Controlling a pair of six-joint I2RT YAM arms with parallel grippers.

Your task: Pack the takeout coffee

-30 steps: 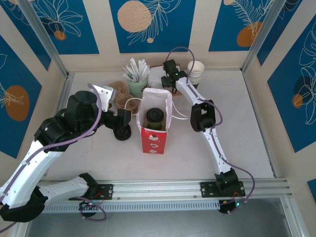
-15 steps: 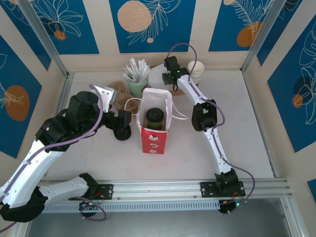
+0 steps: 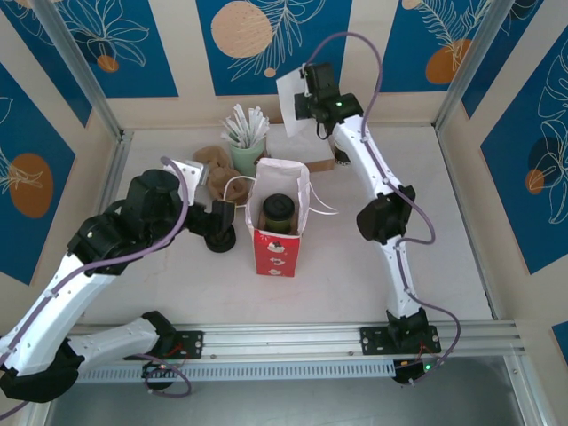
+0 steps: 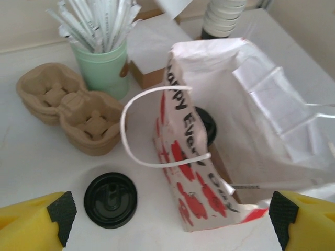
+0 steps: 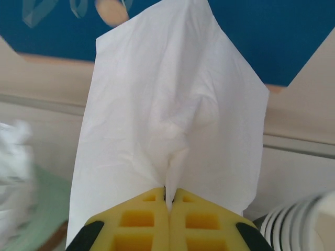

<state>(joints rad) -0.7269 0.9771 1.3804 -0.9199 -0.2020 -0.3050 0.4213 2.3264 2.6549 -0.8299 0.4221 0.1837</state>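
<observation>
Takeout coffee (image 3: pixel 278 211), a small olive-green paper cup with a round black plastic lid, stands upright inside the open white paper bag with a red printed front (image 3: pixel 275 253) at mid-table. The left wrist view shows only part of its lid, past the bag's rim. One white loop handle of the bag hangs toward the left arm's side.

The left gripper (image 3: pixel 222 218) sits just beside the bag with its jaws spread wide and nothing between them. Its black pads (image 4: pixel 63 215) stand apart at the two bottom corners of the wrist view. A flat black plastic lid (image 4: pixel 110 199) lies on the table beneath it, near the bag's base. Behind that lie tan moulded-pulp cup carriers (image 4: pixel 73 107) and a pale green cup full of white wrapped sticks (image 4: pixel 102 73).

The right gripper (image 5: pixel 168 196) is raised at the back wall. Its yellow fingers are pinched tight on the lower edge of a white paper napkin (image 5: pixel 172 104), which stands up from them. Stacked white paper cups (image 5: pixel 298 225) show beside it.
</observation>
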